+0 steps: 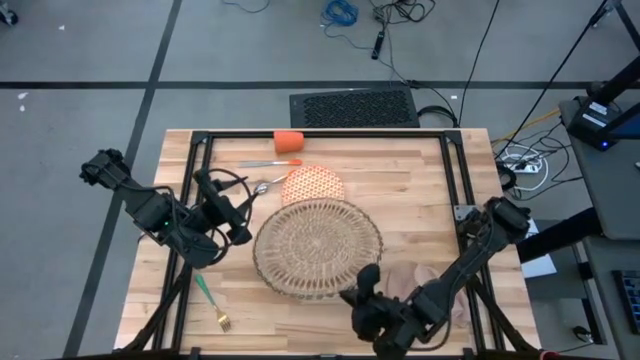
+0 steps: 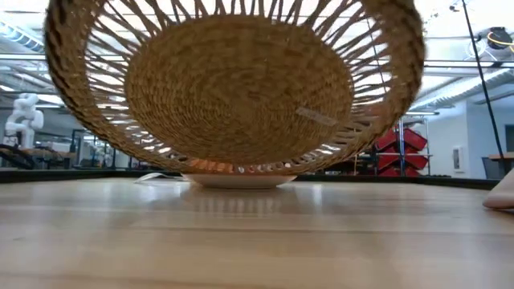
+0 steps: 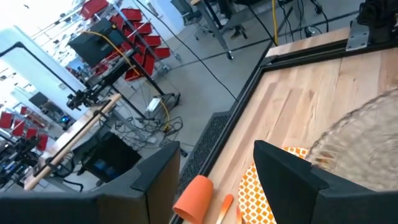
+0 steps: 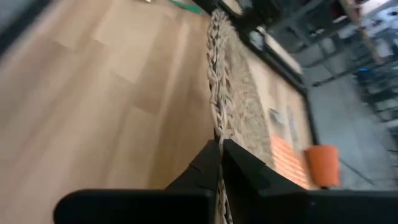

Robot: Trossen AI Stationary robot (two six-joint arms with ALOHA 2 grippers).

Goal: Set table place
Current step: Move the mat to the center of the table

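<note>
The round woven placemat [image 1: 318,248] stands tilted over the middle of the table [image 1: 450,190], and my right gripper [image 1: 365,283] is shut on it at its near right side. From table height I look at the underside of the placemat [image 2: 233,88]. Behind it the orange-patterned plate [image 1: 312,185] lies flat. My left gripper [image 1: 238,218] hovers open just left of the placemat, with nothing between its fingers. The orange cup [image 1: 289,139] lies by the far edge. The knife [image 1: 272,163] and spoon [image 1: 265,186] lie near the cup, and the green-handled fork [image 1: 210,300] at the near left. My right gripper pinches the placemat's woven rim [image 4: 215,127] between its two fingers, at the near right part of the rim. The fingers come from the table's near right side, slanting downward. The placemat is tilted, its near edge raised off the table and its far edge [image 2: 241,170] low over the plate.
A beige napkin [image 1: 415,283] lies crumpled under my right arm at the near right. Black frame rails [image 1: 330,133] run along the table's far edge and sides. Bare wood shows at the far right and the near left.
</note>
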